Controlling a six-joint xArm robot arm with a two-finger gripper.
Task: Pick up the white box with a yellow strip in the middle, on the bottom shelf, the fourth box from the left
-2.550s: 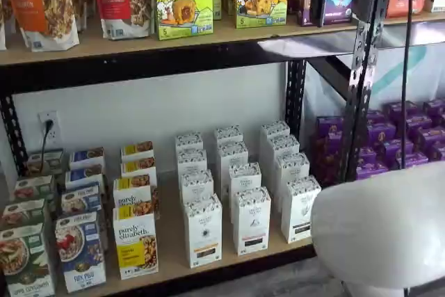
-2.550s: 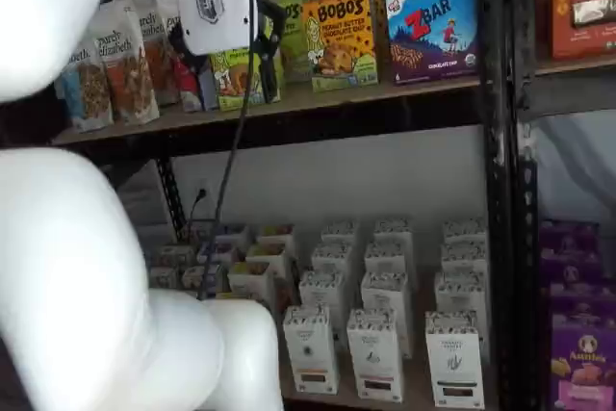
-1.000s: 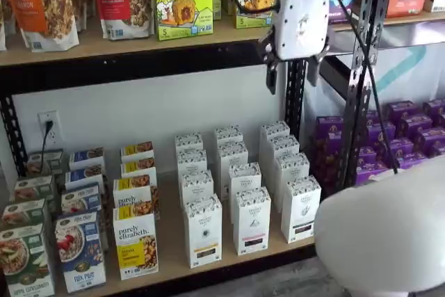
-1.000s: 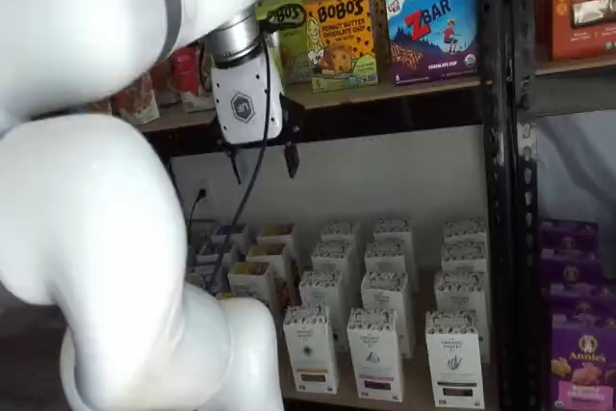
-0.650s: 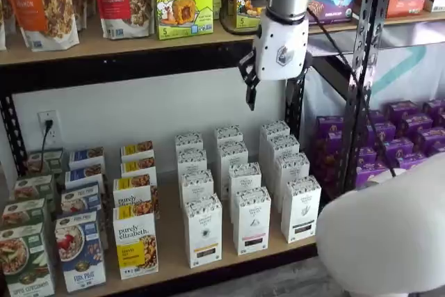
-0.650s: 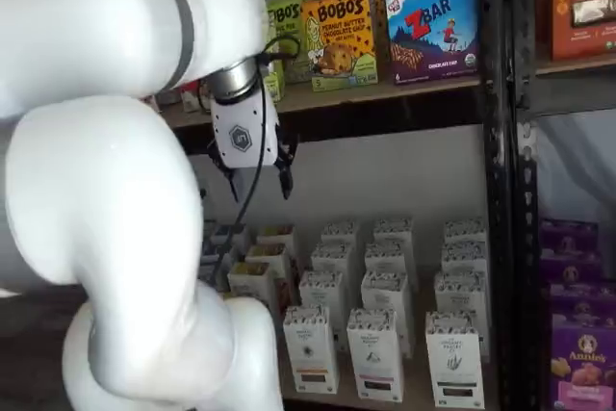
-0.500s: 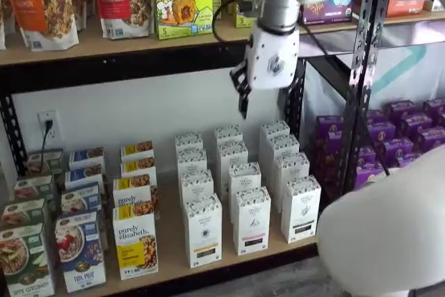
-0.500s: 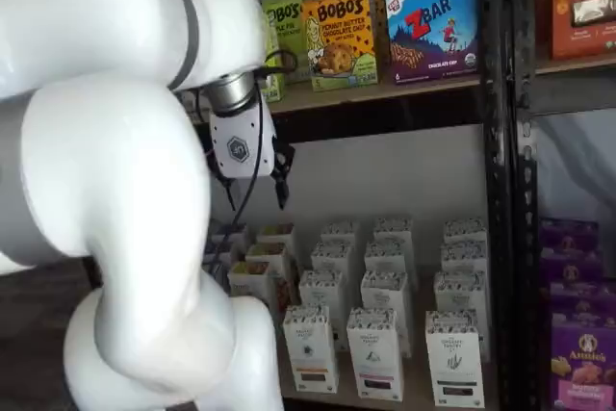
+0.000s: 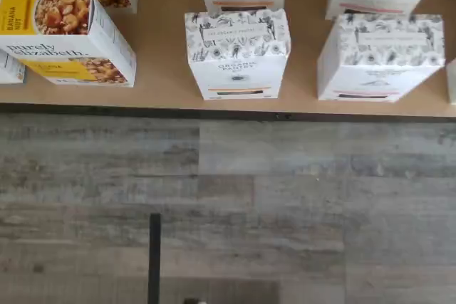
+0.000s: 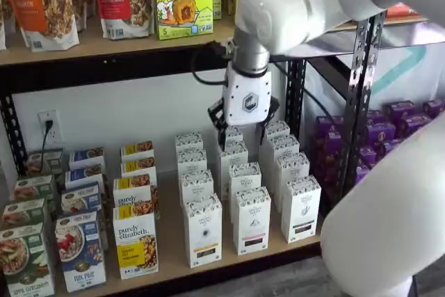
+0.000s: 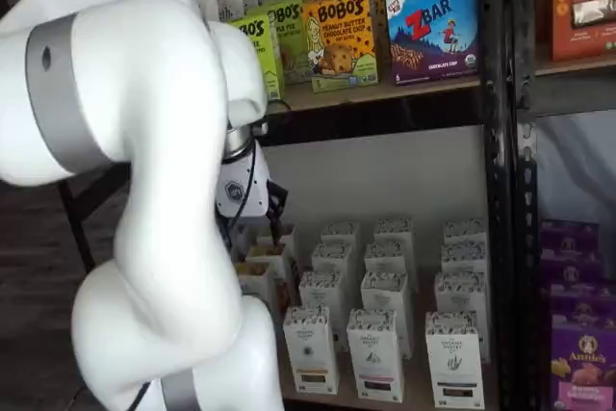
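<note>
In a shelf view the gripper (image 10: 240,129) hangs in front of the far cartons, and its black fingers stand out against them, so a gap can be seen between the fingers. In the other shelf view the gripper (image 11: 260,228) is partly covered by the big white arm (image 11: 144,141), which also hides the left part of the bottom shelf (image 11: 404,387) and the boxes there. The colour of the strip on the white box (image 10: 203,231) is too small to read there. In the wrist view, the far cartons are cut off by the picture's edge, and the purely elizabeth box (image 9: 68,37) is clipped at one side.
</note>
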